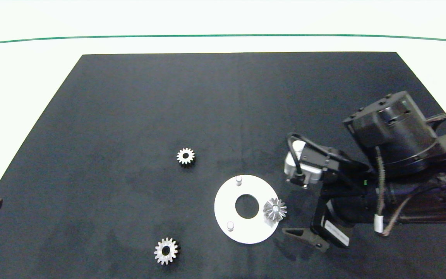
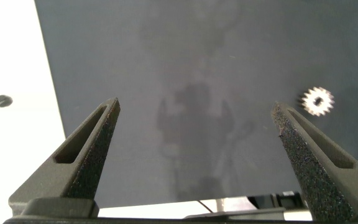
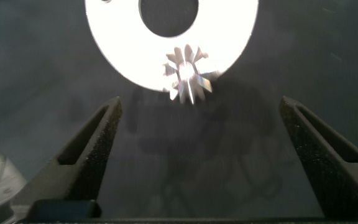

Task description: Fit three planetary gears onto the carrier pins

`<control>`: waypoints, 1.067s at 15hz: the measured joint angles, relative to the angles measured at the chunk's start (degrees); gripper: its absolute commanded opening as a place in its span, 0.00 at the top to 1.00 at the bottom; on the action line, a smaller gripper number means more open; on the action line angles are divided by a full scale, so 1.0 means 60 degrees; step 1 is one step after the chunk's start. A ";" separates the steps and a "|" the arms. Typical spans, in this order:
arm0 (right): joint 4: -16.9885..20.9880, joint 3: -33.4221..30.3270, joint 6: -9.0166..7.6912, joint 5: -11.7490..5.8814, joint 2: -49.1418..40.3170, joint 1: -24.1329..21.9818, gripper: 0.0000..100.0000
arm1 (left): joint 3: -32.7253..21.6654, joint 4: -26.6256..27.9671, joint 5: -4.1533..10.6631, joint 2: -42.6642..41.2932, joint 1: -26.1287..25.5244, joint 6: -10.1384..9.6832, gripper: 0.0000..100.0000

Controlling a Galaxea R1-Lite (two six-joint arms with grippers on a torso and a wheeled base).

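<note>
Silver and toothed, one small metal planetary gear sits on the right-hand light-grey carrier pin, at the edge of the flat white carrier disc with its large round centre hole. In the head view the gear looks somewhat tilted, though I cannot tell whether it is fully seated. Two more stubby carrier pins are bare: one at the far side of the disc, one at the near side. Two further silver gears lie flat on the black mat, well apart from the disc: one beyond it to the left, one nearer the front edge.

The right gripper hovers just beside the mounted gear, on the side away from the disc's hole, its grey fingers spread wide and gripping nothing. The left gripper is likewise spread and empty, moving over bare mat at the left edge, with one loose gear in its wrist view.

By my judgement one gear of three is placed. The risk lies in that tilt: if the bore is only partly down the pin, a brush from a finger could knock the gear off or shift the light disc. Picking up the flat gears may also be awkward, since thin parts on a mat can slip from the pads.
</note>
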 measured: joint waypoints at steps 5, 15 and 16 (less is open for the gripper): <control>-0.0427 0.1680 0.0146 0.0376 -0.2721 -0.1087 0.00 | 0.0347 -0.0920 -0.0008 0.0376 -0.2215 -0.0874 0.00; -0.1308 0.2664 0.0010 0.0339 -0.5142 -0.1447 0.00 | 0.2536 -0.2960 0.2091 0.2408 -0.5512 0.0022 0.00; -0.1315 0.2617 -0.0004 0.0335 -0.5348 -0.1447 0.00 | 0.2838 -0.3456 0.2237 0.2558 -0.5923 0.0069 0.00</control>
